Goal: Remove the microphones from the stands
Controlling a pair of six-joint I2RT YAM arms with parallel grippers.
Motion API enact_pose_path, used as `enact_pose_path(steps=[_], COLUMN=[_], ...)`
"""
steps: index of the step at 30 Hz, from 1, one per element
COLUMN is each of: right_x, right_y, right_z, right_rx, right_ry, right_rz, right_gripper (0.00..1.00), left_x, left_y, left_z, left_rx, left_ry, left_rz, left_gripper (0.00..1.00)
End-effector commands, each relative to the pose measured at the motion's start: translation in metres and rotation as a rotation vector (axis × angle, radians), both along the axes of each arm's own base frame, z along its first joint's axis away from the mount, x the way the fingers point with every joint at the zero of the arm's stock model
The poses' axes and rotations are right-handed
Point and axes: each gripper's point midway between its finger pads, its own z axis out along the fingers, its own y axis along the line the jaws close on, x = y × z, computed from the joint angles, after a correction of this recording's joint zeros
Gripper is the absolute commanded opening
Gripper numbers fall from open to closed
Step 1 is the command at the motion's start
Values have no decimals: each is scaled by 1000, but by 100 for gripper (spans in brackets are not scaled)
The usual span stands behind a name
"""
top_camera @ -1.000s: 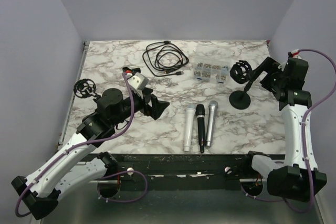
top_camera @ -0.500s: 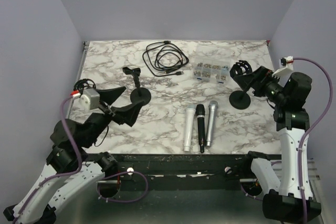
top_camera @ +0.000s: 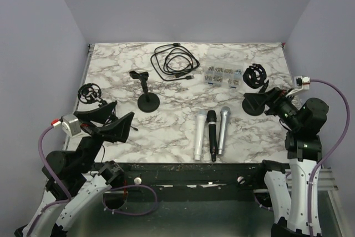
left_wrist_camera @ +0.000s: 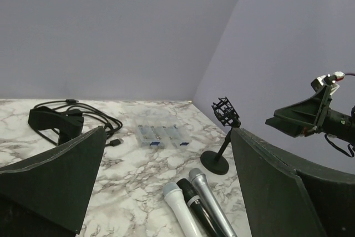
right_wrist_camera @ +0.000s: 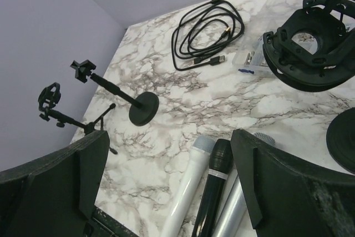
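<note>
Three microphones lie side by side at the front centre of the marble table: white [top_camera: 198,135], black [top_camera: 212,134] and silver [top_camera: 223,130]. They also show in the left wrist view [left_wrist_camera: 195,203] and the right wrist view [right_wrist_camera: 213,187]. Three stands are upright and hold no microphone: a shock-mount stand [top_camera: 255,76] at the right, a clip stand [top_camera: 145,90] at the centre, and a tripod stand [top_camera: 89,94] at the left. My left gripper [top_camera: 108,119] is open and empty at the front left. My right gripper [top_camera: 266,99] is open and empty high above the table, about level with the right stand's top.
A coiled black cable [top_camera: 175,62] lies at the back centre. A clear compartment box [top_camera: 222,76] sits left of the right stand. The black front rail [top_camera: 183,167] runs along the near edge.
Both arms have drawn back toward the near edge. The left gripper left the centre clip stand and moved to the front left. The right gripper rose and pulled back from the right stand.
</note>
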Motion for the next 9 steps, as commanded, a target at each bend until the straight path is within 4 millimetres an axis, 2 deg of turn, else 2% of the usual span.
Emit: enact_pose_path(steps=[1,9], right_x=[-3,0], right_y=[-4,-22], right_z=[-9,-17], right_rx=[1,-27], right_ry=[5,24], right_rz=[-44,-158], right_gripper=[100,100], left_x=[0,-4], left_y=[9,12], left_z=[-8,-11], left_rx=[-21,-27], left_ry=[34,32], left_rz=[33,28], left_gripper=[99,99])
